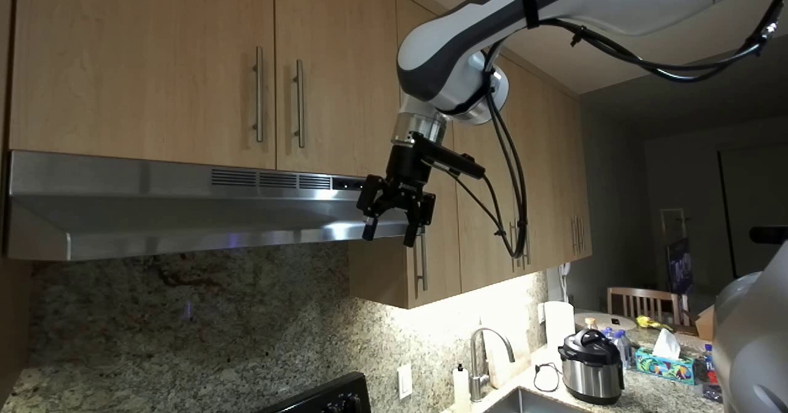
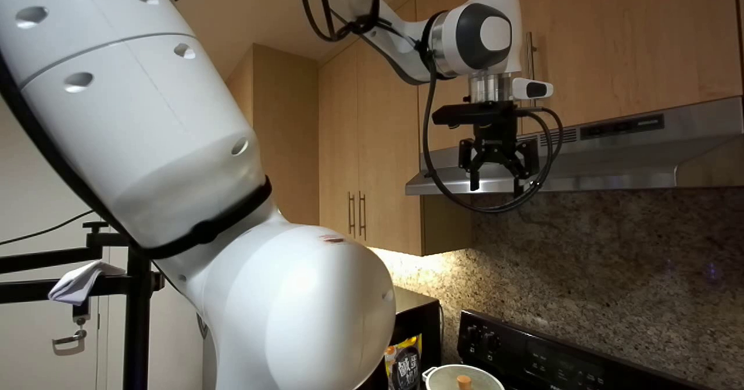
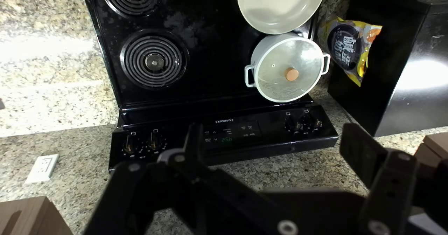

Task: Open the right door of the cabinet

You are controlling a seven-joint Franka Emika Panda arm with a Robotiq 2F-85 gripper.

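The short light-wood cabinet [image 1: 141,62] hangs above the range hood, with both doors shut. Its right door [image 1: 345,62] also shows in an exterior view [image 2: 628,41]. A vertical silver bar handle [image 1: 300,103] runs along that door's left edge, and it also shows in an exterior view [image 2: 530,58], partly behind the arm. My gripper [image 1: 390,234] points down, open and empty, in front of the hood and below the handle's level, apart from the door. Its spread fingers also show in an exterior view [image 2: 496,185] and in the wrist view [image 3: 271,133]. The cabinet is out of the wrist view.
The steel range hood [image 1: 154,210] juts out below the cabinet. A taller wood cabinet [image 1: 440,265] stands beside it. Below are the black stove [image 3: 217,53], a lidded white pot [image 3: 280,77] and an open pan [image 3: 280,4]. Black cables [image 2: 427,140] loop beside the gripper.
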